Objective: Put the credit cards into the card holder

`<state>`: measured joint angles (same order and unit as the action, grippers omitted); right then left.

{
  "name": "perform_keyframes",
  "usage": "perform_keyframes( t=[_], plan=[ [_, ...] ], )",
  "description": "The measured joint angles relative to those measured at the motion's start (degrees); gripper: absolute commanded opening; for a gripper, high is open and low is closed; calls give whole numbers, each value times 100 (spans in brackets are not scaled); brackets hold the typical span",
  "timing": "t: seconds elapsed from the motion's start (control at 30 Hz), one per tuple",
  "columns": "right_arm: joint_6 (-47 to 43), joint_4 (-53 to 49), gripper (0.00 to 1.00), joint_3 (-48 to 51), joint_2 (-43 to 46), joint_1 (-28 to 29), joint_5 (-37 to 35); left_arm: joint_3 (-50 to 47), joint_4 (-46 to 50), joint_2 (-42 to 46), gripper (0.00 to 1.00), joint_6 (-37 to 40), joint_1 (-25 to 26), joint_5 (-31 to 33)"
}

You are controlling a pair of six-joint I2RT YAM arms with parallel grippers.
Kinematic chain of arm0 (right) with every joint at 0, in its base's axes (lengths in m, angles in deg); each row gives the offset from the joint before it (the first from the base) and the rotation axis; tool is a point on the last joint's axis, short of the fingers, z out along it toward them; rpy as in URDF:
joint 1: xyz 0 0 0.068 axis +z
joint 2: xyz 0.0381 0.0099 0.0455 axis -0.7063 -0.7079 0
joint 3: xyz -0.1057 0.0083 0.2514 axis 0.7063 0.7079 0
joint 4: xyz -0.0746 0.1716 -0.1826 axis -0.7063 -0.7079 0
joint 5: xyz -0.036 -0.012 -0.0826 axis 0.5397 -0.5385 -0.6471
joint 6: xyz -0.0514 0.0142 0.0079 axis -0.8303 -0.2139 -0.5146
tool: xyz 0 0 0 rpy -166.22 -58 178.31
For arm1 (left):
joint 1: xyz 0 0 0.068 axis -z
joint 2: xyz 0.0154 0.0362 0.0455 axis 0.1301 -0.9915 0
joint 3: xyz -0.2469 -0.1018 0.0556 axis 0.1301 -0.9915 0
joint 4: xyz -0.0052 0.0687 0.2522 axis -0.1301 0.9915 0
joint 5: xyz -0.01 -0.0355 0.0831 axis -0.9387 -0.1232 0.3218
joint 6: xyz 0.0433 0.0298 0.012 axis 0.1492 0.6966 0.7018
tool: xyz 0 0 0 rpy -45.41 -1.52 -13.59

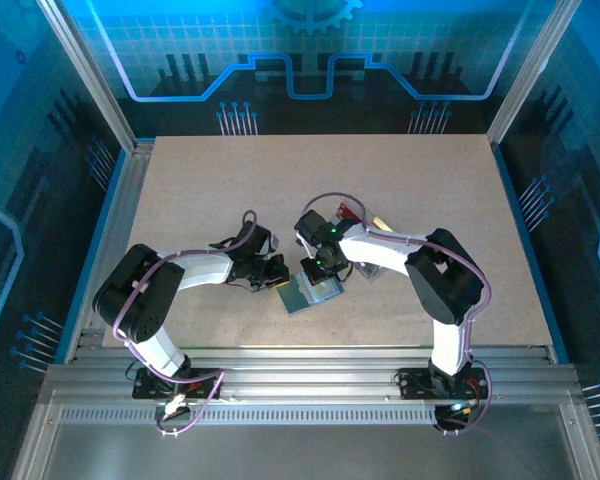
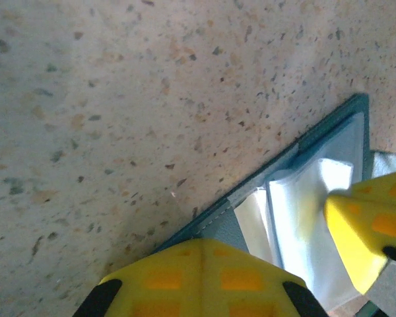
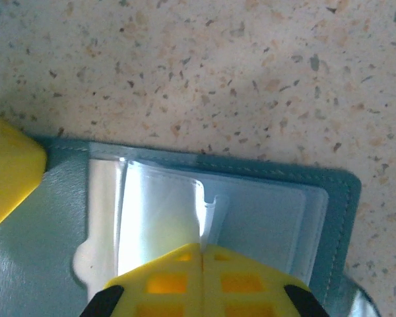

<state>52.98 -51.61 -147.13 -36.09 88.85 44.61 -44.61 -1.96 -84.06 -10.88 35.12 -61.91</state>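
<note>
Card holder (image 1: 308, 292) lies open on the bench (image 1: 180, 190), left gripper (image 2: 201, 277) closed at its edge, right gripper (image 3: 201, 277) closed at its clear sleeve (image 3: 158, 211); pocket-opening seems in hand, next parting that sleeve wider.

One card holder (image 1: 308, 293) between two grippers, left gripper (image 1: 277, 275) and right gripper (image 1: 320, 272); beyond them, one red card (image 1: 351, 211), one yellow card (image 1: 381, 223).
</note>
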Motion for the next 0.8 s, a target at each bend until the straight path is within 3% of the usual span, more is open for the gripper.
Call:
perform_keyframes(
  t=[0.2, 0.33, 0.53, 0.8],
  plan=[
    [7, -44, 5, -11, 179, 28, 407, 0, -166, -55, 0, -2, 74, -22],
    [94, 57, 22, -9, 192, 28, 964, 2, -256, -90, 0, -4, 109, -24],
    [433, 525, 39, 232, 282, 15, 1768, 0, -267, -96, 0, -24, 109, -26],
    [881, 852, 44, 881, 706, -9, 2144, -20, -306, -103, 0, -48, 109, -33]
  ],
)
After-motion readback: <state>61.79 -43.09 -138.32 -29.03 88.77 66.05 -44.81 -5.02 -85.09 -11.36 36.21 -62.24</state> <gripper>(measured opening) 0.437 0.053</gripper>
